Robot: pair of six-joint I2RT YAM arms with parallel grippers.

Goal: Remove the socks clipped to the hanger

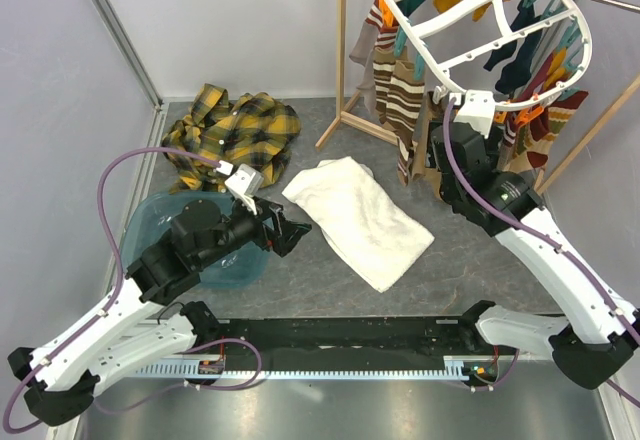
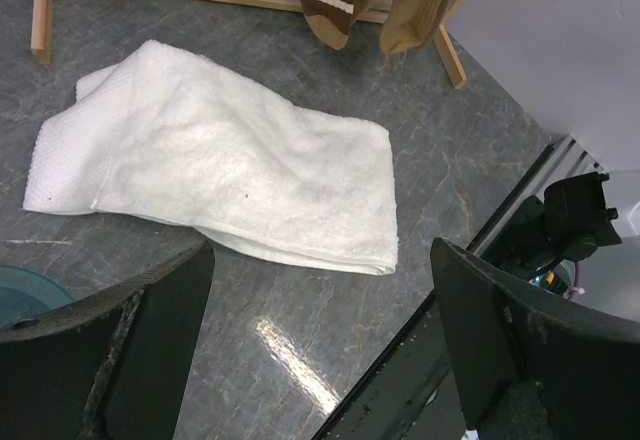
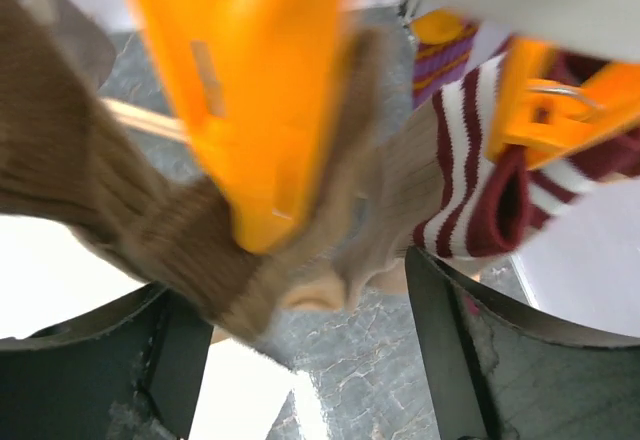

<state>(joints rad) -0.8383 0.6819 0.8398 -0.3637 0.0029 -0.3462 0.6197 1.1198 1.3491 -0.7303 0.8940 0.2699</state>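
Socks (image 1: 400, 90) hang in a crowded row from the white hanger (image 1: 586, 48), up beyond the right arm and well off to the far right of the left one. The left gripper (image 1: 296, 230) hovers high over the table with its jaws spread wide and nothing between them; a white towel (image 2: 220, 170) lies just ahead of its fingers and a teal basin (image 1: 175, 235) sits beneath its arm. It has no part in the step in hand and is probably best left where it is, clear of the hanger. The right gripper (image 3: 300, 295) is raised under the hanger's rim, jaws wide, with a tan sock (image 3: 130, 220) hanging down between its fingers but not yet pinched. An orange clip (image 3: 260, 110) bites that sock directly above the fingertips. Just to the right of the fingers hangs a maroon-striped sock (image 3: 480, 190) on a clip of its own. To do this well, the jaws should likely take the tan fabric close under the clip, gathering both layers, and keep the right finger off the striped neighbour. A steady pull straight down and away from the clip's mouth seems wiser than a sideways tug, which could swing the hanger or let the fabric slip free.
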